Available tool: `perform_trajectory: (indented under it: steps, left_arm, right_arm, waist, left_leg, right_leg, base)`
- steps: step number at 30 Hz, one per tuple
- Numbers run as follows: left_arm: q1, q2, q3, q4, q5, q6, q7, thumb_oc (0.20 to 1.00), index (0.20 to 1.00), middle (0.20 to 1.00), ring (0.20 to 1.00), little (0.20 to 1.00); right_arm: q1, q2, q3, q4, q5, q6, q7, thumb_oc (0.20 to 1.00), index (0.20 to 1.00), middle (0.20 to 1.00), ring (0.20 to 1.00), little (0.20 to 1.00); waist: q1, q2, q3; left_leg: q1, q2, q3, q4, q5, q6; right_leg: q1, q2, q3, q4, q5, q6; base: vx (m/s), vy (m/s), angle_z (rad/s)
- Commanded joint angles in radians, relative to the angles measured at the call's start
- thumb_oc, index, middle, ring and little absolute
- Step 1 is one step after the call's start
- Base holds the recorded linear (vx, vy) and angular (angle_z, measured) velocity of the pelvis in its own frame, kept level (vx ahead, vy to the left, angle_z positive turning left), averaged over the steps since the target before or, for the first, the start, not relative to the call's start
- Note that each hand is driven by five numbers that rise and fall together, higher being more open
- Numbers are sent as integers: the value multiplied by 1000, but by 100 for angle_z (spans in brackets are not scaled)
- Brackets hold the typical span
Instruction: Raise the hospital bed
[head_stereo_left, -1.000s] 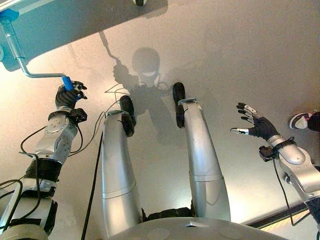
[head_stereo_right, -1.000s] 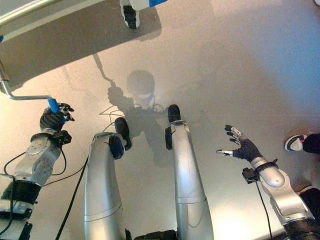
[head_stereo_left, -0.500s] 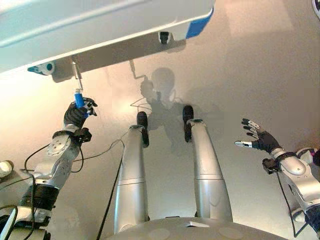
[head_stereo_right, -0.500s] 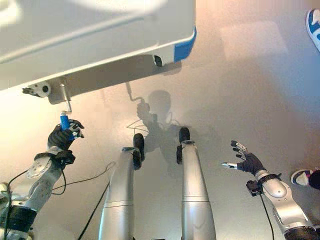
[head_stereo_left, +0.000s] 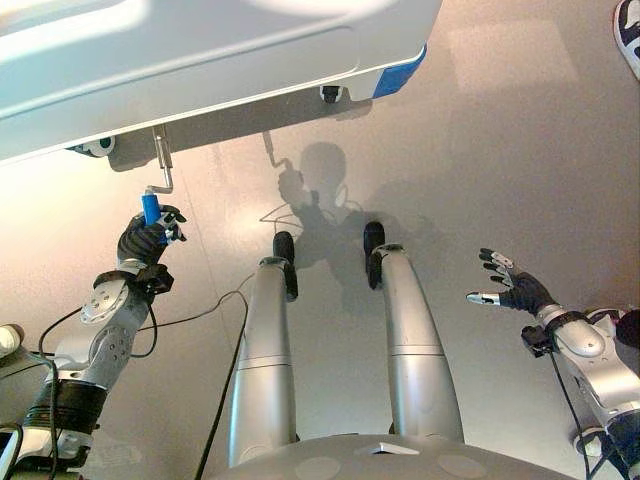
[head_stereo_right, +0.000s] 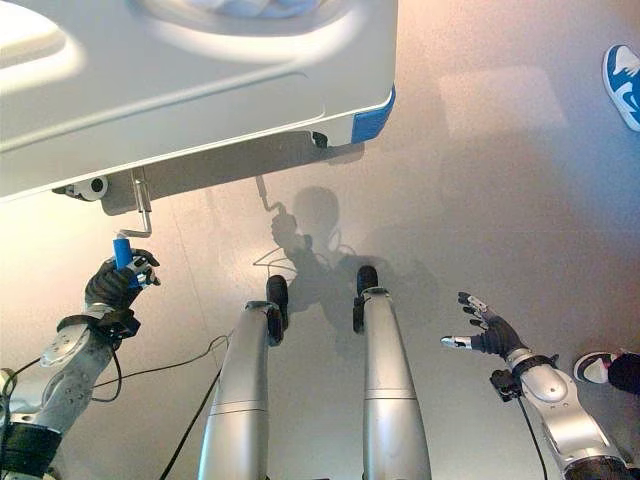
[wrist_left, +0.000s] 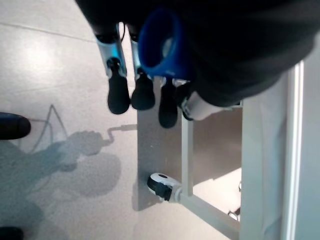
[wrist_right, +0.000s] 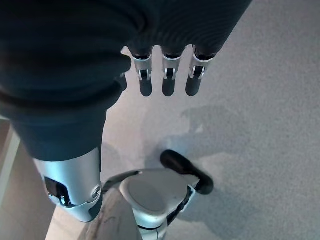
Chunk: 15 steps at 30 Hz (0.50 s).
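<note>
While left hand (head_stereo_left: 143, 240) clamps blue crank handle (head_stereo_left: 151, 208) under bed (head_stereo_left: 200, 60), right hand (head_stereo_left: 510, 292) splayed

The left arm reaches up and forward from the lower left, elbow bent, wrist raised. The left hand (head_stereo_left: 146, 240) is closed, fingers and thumb curled round the blue grip (head_stereo_left: 151, 208) of the crank, which stands up out of the fist. The right arm comes in from the lower right, forearm angled inward and held low. The right hand (head_stereo_left: 518, 291) hangs free with fingers (wrist_right: 168, 86) straight and spread, thumb pointing inward, touching nothing.
</note>
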Motion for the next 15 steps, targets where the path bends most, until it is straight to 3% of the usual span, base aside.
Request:
perform_trajectory:
  steps: [1, 15]
  left_arm:
    - [209, 81, 148, -176, 38, -166, -79, 200, 200, 200, 200, 200]
    - [248, 56, 191, -63, 59, -156, -62, 200, 200, 200, 200, 200]
  right_arm:
    - [60, -36, 3, 2, -22, -46, 4, 1000, 1000, 1000, 1000, 1000]
    - [78, -21, -11, -4, -29, -42, 4, 1000, 1000, 1000, 1000, 1000]
  waist:
    - [40, 43, -91]
    - [56, 37, -77]
  left_leg:
    - [-51, -57, 46, -174, 253, 59]
    - [-48, -65, 37, -141, 255, 63]
  right_leg:
    - [35, 31, -85, -128, 112, 43]
    - [46, 12, -80, -105, 126, 65]
  base:
    - [0, 0, 0]
    - [25, 28, 3]
